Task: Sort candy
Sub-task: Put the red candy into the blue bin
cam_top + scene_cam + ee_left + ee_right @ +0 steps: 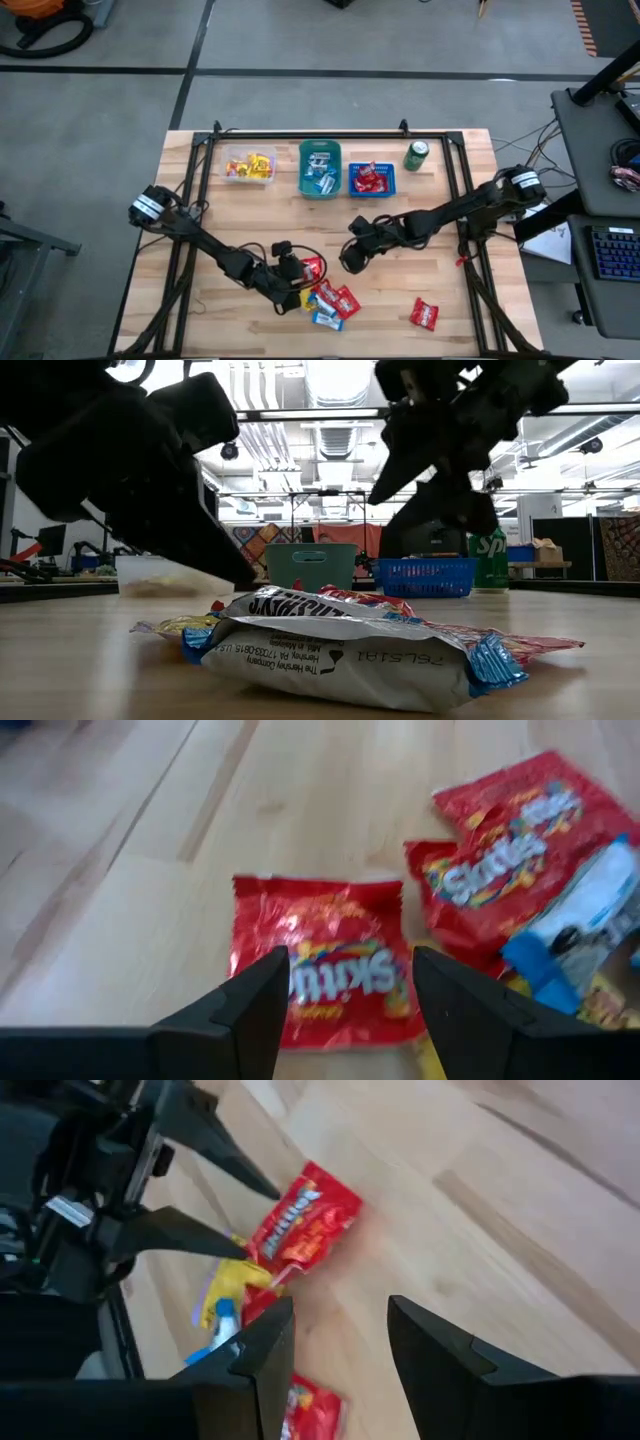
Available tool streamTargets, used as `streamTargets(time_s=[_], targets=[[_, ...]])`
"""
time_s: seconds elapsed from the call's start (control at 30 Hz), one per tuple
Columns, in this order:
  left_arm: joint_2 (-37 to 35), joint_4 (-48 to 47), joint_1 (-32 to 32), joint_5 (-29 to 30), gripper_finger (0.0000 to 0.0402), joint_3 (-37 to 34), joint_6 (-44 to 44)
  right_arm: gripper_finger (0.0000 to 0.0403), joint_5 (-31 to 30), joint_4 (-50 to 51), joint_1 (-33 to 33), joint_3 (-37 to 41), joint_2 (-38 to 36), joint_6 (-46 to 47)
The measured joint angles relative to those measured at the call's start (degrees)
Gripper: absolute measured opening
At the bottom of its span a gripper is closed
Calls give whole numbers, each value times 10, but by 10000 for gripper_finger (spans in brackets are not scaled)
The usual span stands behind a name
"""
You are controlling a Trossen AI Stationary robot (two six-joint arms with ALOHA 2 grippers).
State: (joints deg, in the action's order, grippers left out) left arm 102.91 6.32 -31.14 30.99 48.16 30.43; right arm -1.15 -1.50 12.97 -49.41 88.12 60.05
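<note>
I hold the left gripper (345,982) released, straddling a red candy (325,965) at the pile's (328,300) eleven o'clock, lined up to pinch; right gripper (335,1345) released, empty, moves at one o'clock.

From my left wrist, the shiny red wrapped candy (335,970) under my open fingers is blurred, its near edge showing between them. The heap of red, yellow and blue-white candies (328,298) overlaps, so I cannot count it. Contents of the clear plastic bin (250,166) are too small to name.
</note>
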Motion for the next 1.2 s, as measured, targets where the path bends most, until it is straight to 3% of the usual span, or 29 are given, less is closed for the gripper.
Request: streamTargets(time_s=[0.17, 0.43, 0.83, 1.2], targets=[[-17, -53, -1, 0, 193, 0, -1, 153, -1, -20, -3, -23, 60, -11], [-18, -56, -7, -1, 158, -13, 6, 153, 1, -24, -4, -89, 143, -36], [-8, 55, -8, -5, 91, -77, 29, 153, 23, -26, -6, -145, 199, -35], [-7, 68, -9, -5, 78, -90, 47, 153, 25, -19, -6, -162, 230, -35]])
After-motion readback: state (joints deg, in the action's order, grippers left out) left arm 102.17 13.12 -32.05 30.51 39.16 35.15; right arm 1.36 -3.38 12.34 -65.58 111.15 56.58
